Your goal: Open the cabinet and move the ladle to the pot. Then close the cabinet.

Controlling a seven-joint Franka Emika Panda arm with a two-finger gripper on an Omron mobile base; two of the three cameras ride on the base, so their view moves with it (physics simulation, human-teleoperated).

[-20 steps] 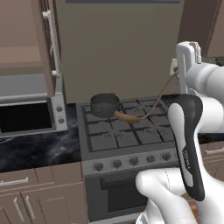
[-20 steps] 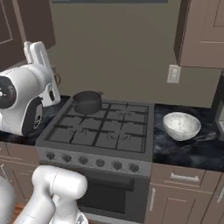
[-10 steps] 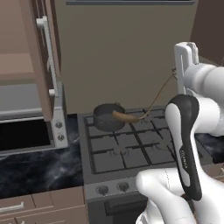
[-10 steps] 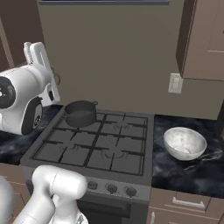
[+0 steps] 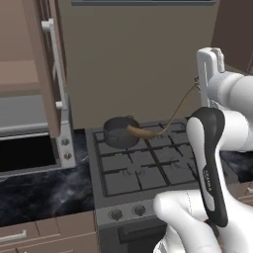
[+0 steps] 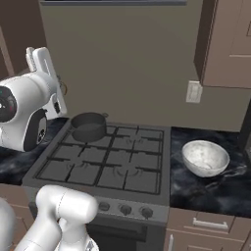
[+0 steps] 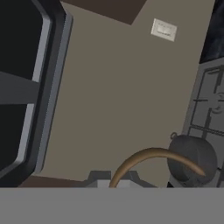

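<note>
The cabinet [image 5: 43, 74] stands open at the upper left, its door edge and long silver handle [image 5: 57, 69] facing me. The dark round pot [image 5: 120, 131] [image 6: 89, 126] sits on the stove's back left burner. My gripper [image 5: 196, 85] [image 7: 114, 183] is shut on the thin handle of the brown ladle [image 5: 163, 121] [image 7: 148, 155], held up to the right of the pot. The ladle's handle curves down to its oval bowl [image 5: 141, 132], which lies at the pot's right rim. In the hand view the bowl end overlaps the pot [image 7: 192, 159].
A microwave [image 5: 24, 143] sits under the open cabinet, left of the stove [image 6: 108, 164]. A white bowl [image 6: 206, 158] rests on the dark counter to the right. A wall outlet [image 6: 194, 91] and another wall cabinet [image 6: 225, 44] are at the right.
Both base views have shifted and the stove looms larger, so the camera moved nearer. The ladle stays gripped, its bowl still at the pot's rim.
</note>
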